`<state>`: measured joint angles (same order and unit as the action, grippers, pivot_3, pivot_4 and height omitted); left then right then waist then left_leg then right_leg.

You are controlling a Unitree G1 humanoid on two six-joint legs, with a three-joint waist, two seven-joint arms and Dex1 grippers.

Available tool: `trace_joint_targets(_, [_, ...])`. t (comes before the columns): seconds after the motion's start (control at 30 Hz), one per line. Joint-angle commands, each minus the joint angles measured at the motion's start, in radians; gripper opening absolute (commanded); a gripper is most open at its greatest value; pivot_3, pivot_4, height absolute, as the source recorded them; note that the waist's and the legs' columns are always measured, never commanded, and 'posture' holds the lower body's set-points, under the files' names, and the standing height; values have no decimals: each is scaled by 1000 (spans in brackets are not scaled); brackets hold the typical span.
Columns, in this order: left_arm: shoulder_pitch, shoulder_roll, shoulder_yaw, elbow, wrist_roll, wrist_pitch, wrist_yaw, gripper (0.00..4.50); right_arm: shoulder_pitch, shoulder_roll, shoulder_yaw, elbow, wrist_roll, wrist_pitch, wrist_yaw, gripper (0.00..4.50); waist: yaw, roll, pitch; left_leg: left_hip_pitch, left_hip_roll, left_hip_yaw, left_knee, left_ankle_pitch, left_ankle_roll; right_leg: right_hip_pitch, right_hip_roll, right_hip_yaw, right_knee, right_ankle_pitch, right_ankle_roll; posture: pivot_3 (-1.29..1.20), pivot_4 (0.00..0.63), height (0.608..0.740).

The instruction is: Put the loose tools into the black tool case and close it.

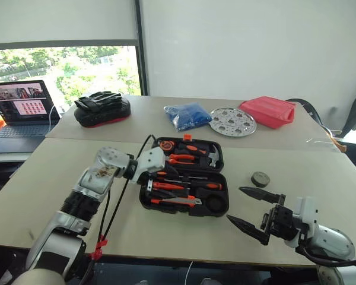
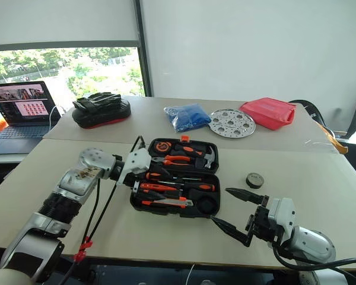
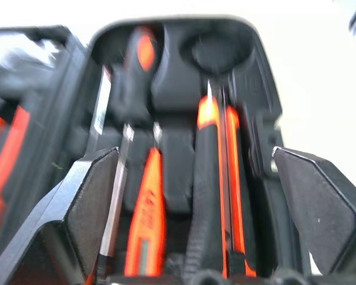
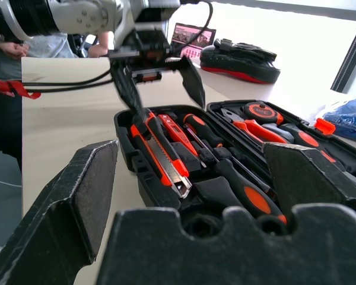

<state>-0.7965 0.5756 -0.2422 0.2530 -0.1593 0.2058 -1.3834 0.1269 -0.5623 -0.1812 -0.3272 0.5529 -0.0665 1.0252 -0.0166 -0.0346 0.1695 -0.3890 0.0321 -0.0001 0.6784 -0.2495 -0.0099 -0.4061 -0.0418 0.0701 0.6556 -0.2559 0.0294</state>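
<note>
The black tool case (image 1: 219, 209) lies open in the middle of the table, both halves flat. Its near half holds a utility knife (image 4: 163, 157), a slim orange tester (image 3: 145, 219) and orange-and-black screwdrivers (image 1: 190, 184). Pliers and a hammer sit in the far half. My left gripper (image 1: 149, 185) hovers just above the left end of the near half, open, with nothing between its fingers. A small round grey tape roll (image 1: 260, 179) rests on the table right of the case. My right gripper (image 1: 234, 204) stands open and empty, low over the table, right of the case's front right corner.
On the far table lie a black-and-red padded bag (image 1: 102, 108), a blue bag (image 1: 187, 115), a perforated silver disc (image 1: 232, 122) and a red pouch (image 1: 267, 111). A laptop (image 1: 21, 116) stands at the far left. A person (image 4: 12, 47) is beyond the table's left side.
</note>
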Motion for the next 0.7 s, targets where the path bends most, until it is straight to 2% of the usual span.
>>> trace_joint_targets(0.03, [27, 20, 12, -3, -4, -64, -13, 2704, -14, -1, -8, -8, 1, -24, 4, 4500, -1, 0, 0, 0, 0, 0, 0, 0, 0, 0, 0, 0, 0, 0, 0, 0, 150, 740])
trace_joint_targets(0.23, [98, 23, -20, -22, 18, -93, -14, 576, -16, -1, -6, -6, -1, -25, 2, 4500, 1, 0, 0, 0, 0, 0, 0, 0, 0, 0, 0, 0, 0, 0, 0, 0, 150, 740])
trace_joint_targets(0.3, [107, 11, -22, -16, 34, -101, 18, 47, -16, -1, -5, -8, -2, -24, 0, 4500, 2, 0, 0, 0, 0, 0, 0, 0, 0, 0, 0, 0, 0, 0, 0, 0, 150, 740])
trace_joint_targets(0.43, [104, -8, -27, 19, 76, -115, 80, 47, -15, -1, -3, -11, -2, -21, -3, 4500, 3, 0, 0, 0, 0, 0, 0, 0, 0, 0, 0, 0, 0, 0, 0, 0, 150, 740])
trace_joint_targets(0.7, [134, -5, -56, 11, 82, -120, 51, 47, -17, -3, -1, -14, -3, -17, -5, 4500, 1, 0, 0, 0, 0, 0, 0, 0, 0, 0, 0, 0, 0, 0, 0, 0, 150, 740])
